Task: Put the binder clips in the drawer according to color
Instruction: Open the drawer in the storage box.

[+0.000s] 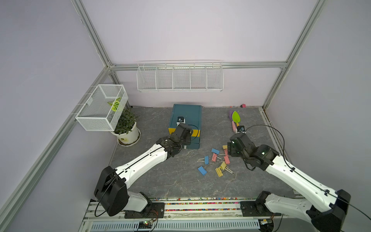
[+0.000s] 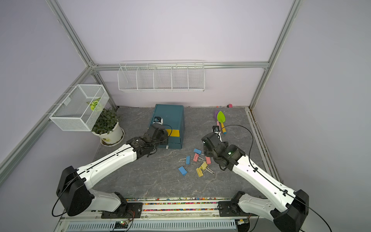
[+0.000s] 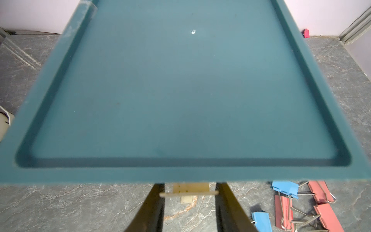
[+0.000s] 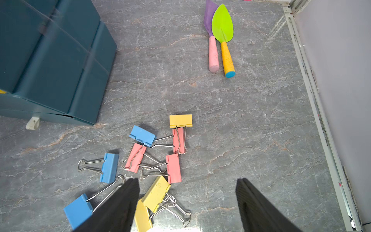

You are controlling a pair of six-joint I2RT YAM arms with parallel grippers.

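The drawer is a dark-teal cabinet with a yellow top front, standing at the back middle. My left gripper is at its front, fingers closed on a small white handle tab. Which drawer the tab belongs to is hidden. All fronts look shut. Several blue, pink and yellow binder clips lie loose on the grey floor right of the cabinet. My right gripper hovers open over the near end of the pile, holding nothing, with a yellow clip beside one finger.
Two toy shovels lie at the back right. A potted plant and a wire basket stand at the left, and a wire shelf hangs on the back wall. A metal rail edges the right side.
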